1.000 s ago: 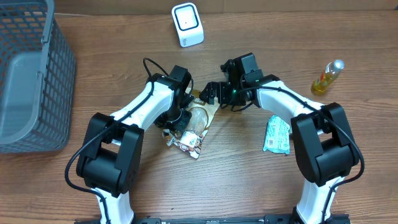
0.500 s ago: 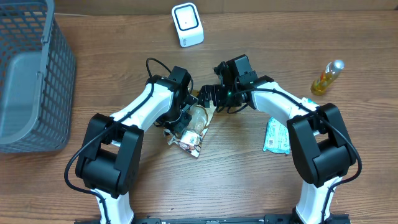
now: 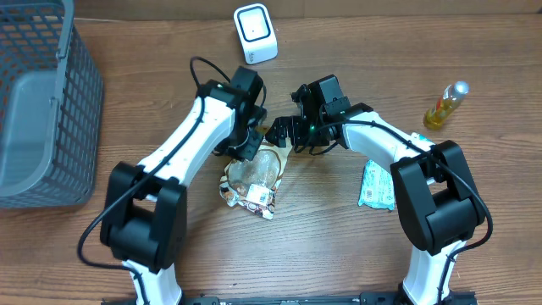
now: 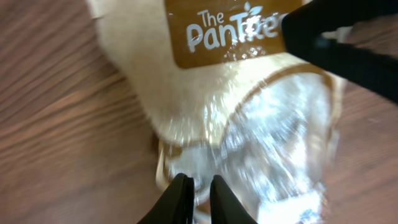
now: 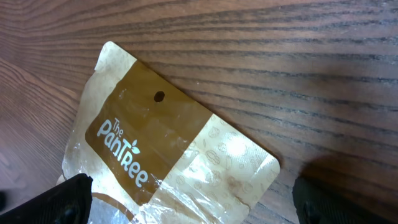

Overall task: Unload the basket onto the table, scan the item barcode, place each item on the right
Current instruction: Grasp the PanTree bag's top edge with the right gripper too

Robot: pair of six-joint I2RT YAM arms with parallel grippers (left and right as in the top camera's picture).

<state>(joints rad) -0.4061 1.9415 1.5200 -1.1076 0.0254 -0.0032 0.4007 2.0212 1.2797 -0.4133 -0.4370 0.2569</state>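
A snack bag (image 3: 252, 180) with a brown "The PanTree" header and a clear window lies flat on the wooden table. In the left wrist view the snack bag (image 4: 249, 124) fills the frame, blurred. My left gripper (image 3: 249, 146) hovers at its far end; the left gripper (image 4: 198, 194) has its jaws a narrow slit apart over the clear part, gripping nothing that I can see. My right gripper (image 3: 284, 132) is wide open, and the header corner of the bag (image 5: 168, 149) lies between the fingers of the right gripper (image 5: 205, 205). The white scanner (image 3: 255, 34) stands at the back.
A grey mesh basket (image 3: 34, 102) fills the left side. A teal packet (image 3: 377, 185) lies by the right arm, and a small yellow bottle (image 3: 446, 105) lies at the far right. One black finger of the right gripper (image 4: 342, 43) crosses the left wrist view.
The left gripper's jaws have parted slightly and the left arm has drawn back toward the far side. The bag has settled flat on the table. The right gripper shifted slightly left.
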